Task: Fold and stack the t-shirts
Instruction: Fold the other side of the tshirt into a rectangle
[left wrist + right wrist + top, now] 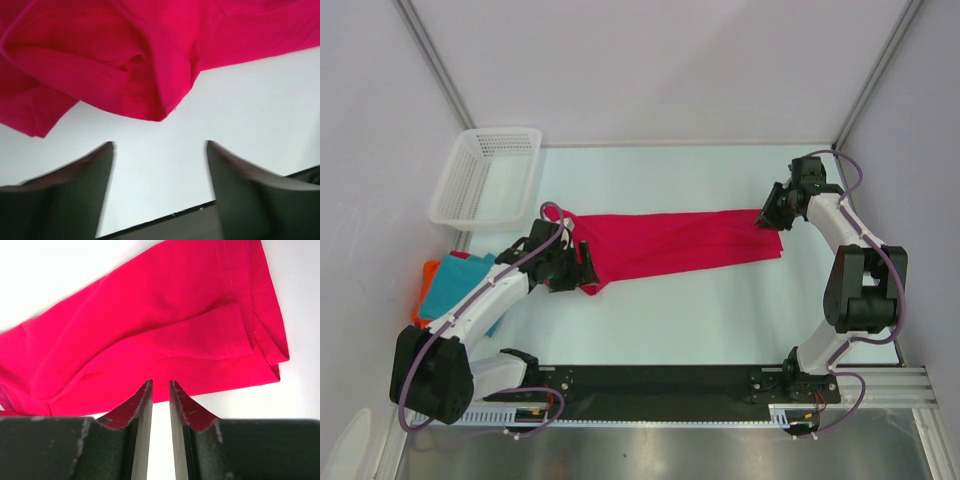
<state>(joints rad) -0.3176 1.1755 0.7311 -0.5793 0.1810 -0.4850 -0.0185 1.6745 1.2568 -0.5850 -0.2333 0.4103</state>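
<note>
Nothing legible appears in any view: no text, label, brand, number or sign on the crimson-pink t-shirt [680, 245], the teal t-shirt [450, 277], the orange t-shirt [423, 290], the white mesh basket [450, 190] or the worktop [720, 310].

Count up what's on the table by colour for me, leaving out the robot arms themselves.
Crimson-pink t-shirt: 1
Teal t-shirt: 1
Orange t-shirt: 1
White mesh basket: 1
Dark red cloth: 1
Total: 5
</note>
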